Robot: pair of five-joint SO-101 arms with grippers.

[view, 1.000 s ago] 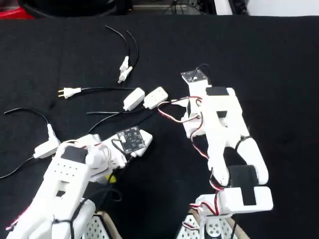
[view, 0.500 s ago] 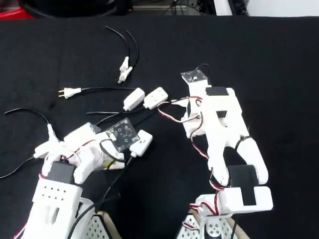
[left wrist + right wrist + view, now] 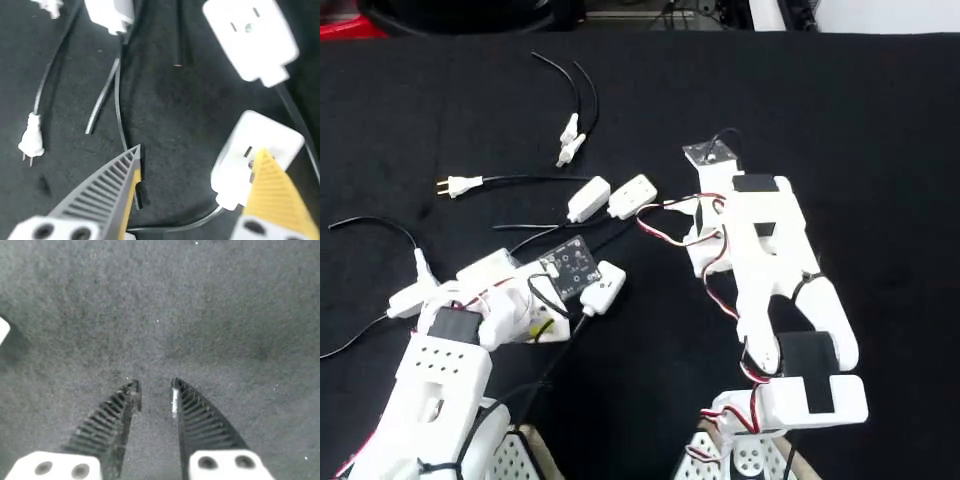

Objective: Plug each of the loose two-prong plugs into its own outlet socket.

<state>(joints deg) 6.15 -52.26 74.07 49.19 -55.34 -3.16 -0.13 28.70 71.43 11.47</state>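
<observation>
Your left tool [image 3: 200,150] is spread wide, low over the tabletop [image 3: 170,100], left of centre in the overhead frame. Its yellow finger [image 3: 270,185] hangs right at a white socket [image 3: 250,145]; can't tell if they touch. A second socket [image 3: 250,35] lies just past it, toward the upper right of that wrist frame. A black cord [image 3: 117,100] snakes down between the fingers. A loose plug [image 3: 30,142] lies out beyond the grey finger [image 3: 110,185]. Two more plugs [image 3: 568,138] sit upper left overhead, close together. Your right tool [image 3: 155,385] is only a crack apart over the black tabletop.
</observation>
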